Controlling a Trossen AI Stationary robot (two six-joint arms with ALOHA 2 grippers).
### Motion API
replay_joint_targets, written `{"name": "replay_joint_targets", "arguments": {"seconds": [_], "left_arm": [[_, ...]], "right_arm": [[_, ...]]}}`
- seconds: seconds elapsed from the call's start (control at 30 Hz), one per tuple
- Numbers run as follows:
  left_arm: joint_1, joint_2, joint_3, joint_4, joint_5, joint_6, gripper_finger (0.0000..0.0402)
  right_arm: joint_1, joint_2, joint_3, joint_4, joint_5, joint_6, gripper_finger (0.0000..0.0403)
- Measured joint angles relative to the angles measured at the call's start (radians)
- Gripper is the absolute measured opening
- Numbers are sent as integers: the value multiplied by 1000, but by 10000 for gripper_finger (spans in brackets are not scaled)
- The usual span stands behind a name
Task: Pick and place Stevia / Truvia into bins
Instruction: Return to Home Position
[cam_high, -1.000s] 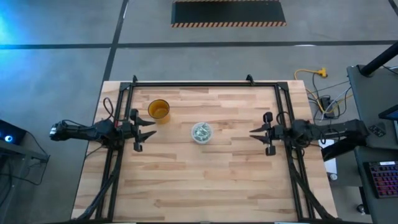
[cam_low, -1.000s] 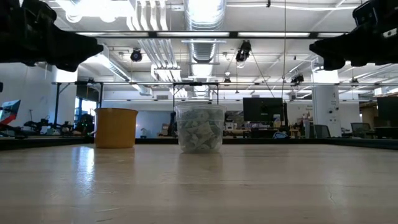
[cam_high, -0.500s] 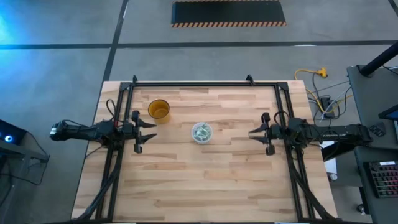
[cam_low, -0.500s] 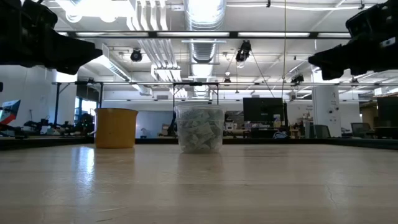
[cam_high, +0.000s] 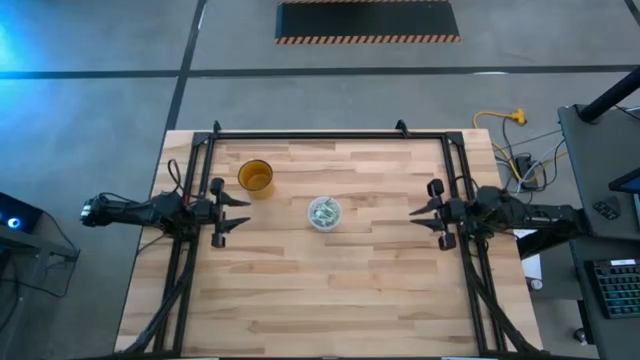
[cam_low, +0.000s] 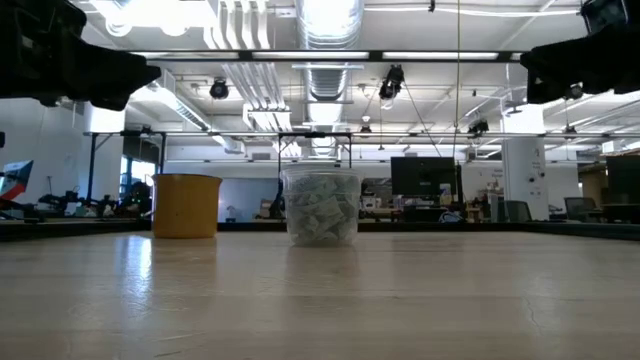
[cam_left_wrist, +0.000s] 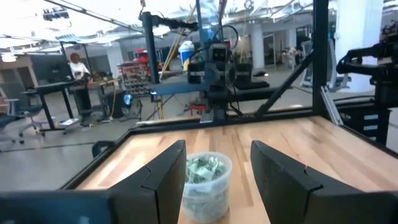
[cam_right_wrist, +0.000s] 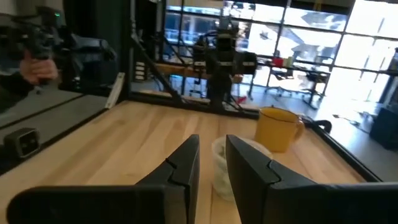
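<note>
The translucent cup (cam_high: 324, 212) stands upright on its base near the middle of the wooden table, filled with pale green and white Stevia sachets (cam_low: 321, 212). My left gripper (cam_high: 238, 212) hangs level above the table's left side, open, pointing at the cup (cam_left_wrist: 202, 183). My right gripper (cam_high: 416, 213) hangs level above the right side, facing the cup (cam_right_wrist: 217, 165). Its fingers stand a narrow gap apart, with nothing between them. Both grippers (cam_low: 130, 75) (cam_low: 540, 75) are well above the tabletop and apart from the cup.
An amber cup (cam_high: 256, 177) stands upright to the far left of the translucent cup. A black frame rail (cam_high: 310, 134) runs along the table's far edge and down both sides. Bare wood (cam_high: 330, 290) lies between the cups and the near edge.
My right gripper has drawn back toward the table's right edge and risen a little, and its arm has swung to a slant. The left gripper and both cups have kept their places.
</note>
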Motion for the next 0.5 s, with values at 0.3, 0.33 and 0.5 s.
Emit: {"name": "replay_joint_targets", "arguments": {"seconds": [0.3,0.33,0.5], "left_arm": [[0,-2,-10,-1,-1,2,165],[0,-2,-15,-2,-1,2,165],[0,-3,-24,6,-6,-1,165]], "right_arm": [[0,-10,-59,33,-5,0,68],[0,-10,-67,50,19,9,68],[0,-5,-78,74,44,26,68]]}}
